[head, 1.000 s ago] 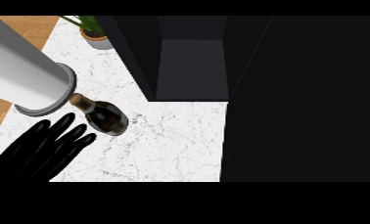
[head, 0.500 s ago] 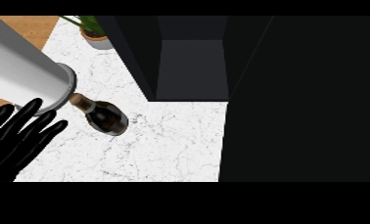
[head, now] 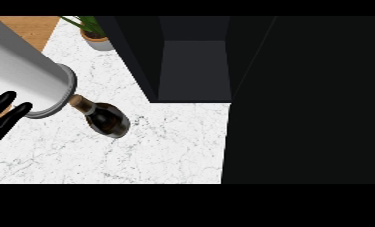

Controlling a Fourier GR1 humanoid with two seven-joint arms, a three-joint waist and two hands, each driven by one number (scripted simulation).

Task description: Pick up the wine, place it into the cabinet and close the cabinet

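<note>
Task hardly begun, by the look of it. Wine bottle (head: 104,118) stood on the white marble desk (head: 168,151), ungrasped, dark body with tan capped neck pointing up-left in the view. Cabinet (head: 194,67) stood open at the back of the desk, dark interior bare as far as could be seen; its door appeared to be the broad black panel filling the right side. All three steps were left: pick up, place inside, close.

Left robot hand (head: 10,109) showed only as black fingers at the view's left edge, straight and spread, holding nothing. A grey cylinder (head: 29,80), likely a bin, ran in from the upper left, its end just beside the bottle's neck. Bottle lay to the right of the fingers, near but apart, no contact visible. Right robot hand not seen anywhere.

Potted plant (head: 93,35) sat at the desk's far left corner, well apart from the bottle.
</note>
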